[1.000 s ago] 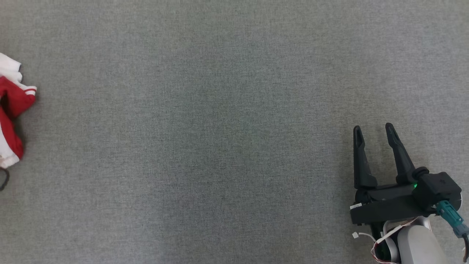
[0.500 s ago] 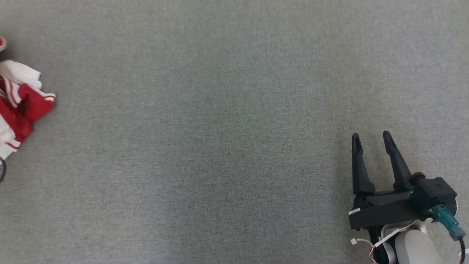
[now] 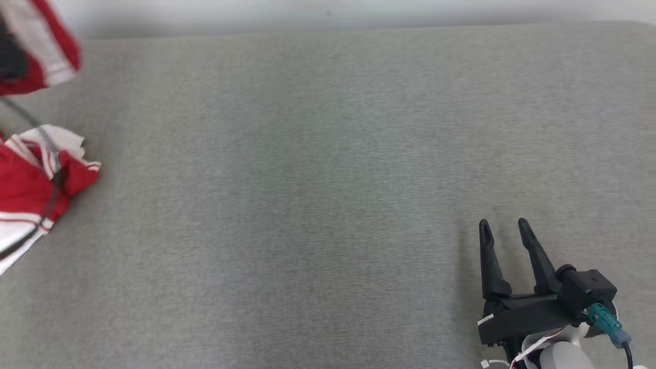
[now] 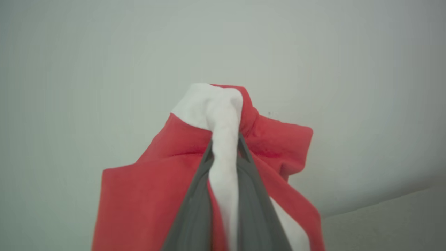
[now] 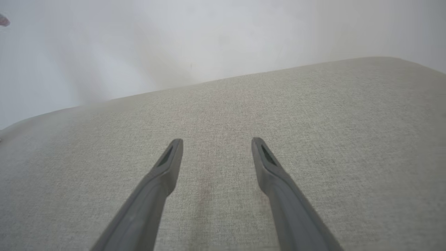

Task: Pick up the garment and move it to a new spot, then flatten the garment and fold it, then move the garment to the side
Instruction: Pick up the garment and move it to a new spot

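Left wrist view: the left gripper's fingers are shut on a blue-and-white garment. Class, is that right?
Wrong colour: the garment is red and white, not blue, as the left wrist view shows. The fingers of the left gripper are indeed shut on it.

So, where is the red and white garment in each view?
Head view: red and white garment at the left edge, one part lifted to the upper left corner.
Left wrist view: centre, pinched in the left hand.
Right wrist view: perhaps the reddish blur at the upper left edge.
Shared landmark: the grey fabric surface meeting the pale wall.
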You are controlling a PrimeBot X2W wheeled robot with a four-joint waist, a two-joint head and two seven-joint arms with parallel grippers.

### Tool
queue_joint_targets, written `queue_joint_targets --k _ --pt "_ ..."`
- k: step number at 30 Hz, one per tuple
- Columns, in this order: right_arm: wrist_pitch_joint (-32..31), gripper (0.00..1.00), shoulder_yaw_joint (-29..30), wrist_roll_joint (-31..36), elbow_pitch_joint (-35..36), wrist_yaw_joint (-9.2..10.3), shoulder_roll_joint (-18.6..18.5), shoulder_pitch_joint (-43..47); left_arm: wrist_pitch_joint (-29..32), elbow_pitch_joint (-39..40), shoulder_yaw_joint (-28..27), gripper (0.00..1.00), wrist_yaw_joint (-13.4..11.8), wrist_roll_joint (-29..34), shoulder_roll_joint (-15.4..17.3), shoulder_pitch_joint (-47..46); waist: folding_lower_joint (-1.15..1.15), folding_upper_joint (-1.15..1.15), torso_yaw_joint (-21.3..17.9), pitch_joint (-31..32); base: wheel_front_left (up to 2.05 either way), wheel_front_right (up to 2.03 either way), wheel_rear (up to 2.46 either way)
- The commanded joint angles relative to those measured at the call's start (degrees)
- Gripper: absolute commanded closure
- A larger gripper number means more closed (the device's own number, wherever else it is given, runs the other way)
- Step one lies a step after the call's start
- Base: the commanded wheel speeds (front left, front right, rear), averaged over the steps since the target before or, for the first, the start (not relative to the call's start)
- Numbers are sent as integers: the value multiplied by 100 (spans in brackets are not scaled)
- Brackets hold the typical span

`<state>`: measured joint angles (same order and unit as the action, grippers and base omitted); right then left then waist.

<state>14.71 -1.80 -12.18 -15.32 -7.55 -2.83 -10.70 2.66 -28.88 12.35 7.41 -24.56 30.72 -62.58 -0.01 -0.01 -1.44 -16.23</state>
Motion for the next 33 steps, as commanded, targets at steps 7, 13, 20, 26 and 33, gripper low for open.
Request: queue_joint_targets --k 7,13,20,26,33 --pt "53 0 -85 -233 -127 12 -8 108 418 1075 573 100 -2 -172 -537 66 1 1 -934 305 0 0 0" --pt "55 0 -117 -351 -113 12 -6 264 505 1370 1019 100 -34 -246 -1049 519 1 1 -1468 406 0 0 0" --pt "57 0 -112 -405 -73 12 -8 392 343 1440 1308 100 -177 -432 -1425 1516 1 1 -1808 409 0 0 0" --pt "57 0 -104 -428 -34 12 -7 430 61 1155 1483 100 -338 -502 -1558 2569 1 1 -1861 345 0 0 0" --pt "57 0 -132 -330 -70 12 -10 390 -263 636 1848 24 -287 -353 -1699 3111 1 1 -1745 367 0 0 0"
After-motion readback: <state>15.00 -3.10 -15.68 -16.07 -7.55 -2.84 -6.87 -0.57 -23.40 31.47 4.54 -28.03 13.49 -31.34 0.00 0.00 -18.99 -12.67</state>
